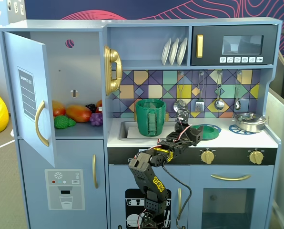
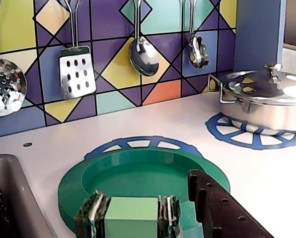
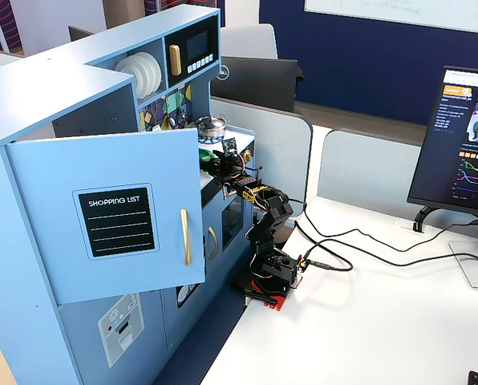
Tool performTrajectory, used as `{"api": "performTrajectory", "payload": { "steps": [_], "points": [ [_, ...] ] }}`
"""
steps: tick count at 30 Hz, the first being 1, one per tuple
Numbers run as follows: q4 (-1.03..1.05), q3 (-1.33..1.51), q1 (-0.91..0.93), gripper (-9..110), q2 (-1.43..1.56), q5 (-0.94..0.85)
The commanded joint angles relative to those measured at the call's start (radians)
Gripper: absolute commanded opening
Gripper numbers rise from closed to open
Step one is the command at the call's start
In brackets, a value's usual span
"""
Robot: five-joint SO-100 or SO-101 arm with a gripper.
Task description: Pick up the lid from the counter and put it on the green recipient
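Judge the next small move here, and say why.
Probably move lower and to the right, to the lid. In the wrist view the pincer looks open, not yet gripping the lid, while the lid lies flat on the counter. The green pot stands in the sink to the left.

The lid (image 2: pixel 138 176) at the wrist view's lower centre is dark green, its knob (image 2: pixel 132 216) paler green. Behind, the backsplash (image 2: pixel 113 74) shows purple, yellow, teal and orange diamonds. At right, a shiny silver pan (image 2: pixel 267 101) sits on a blue spoked ring (image 2: pixel 237 136).
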Motion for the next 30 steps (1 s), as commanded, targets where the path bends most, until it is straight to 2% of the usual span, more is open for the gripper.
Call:
{"api": "performTrajectory", "payload": {
  "steps": [1,30],
  "points": [
    [-0.005,-0.014,0.026,41,0.002,-0.006],
    [0.002,-0.141,0.012,40,-0.149,0.003]
  ]
}}
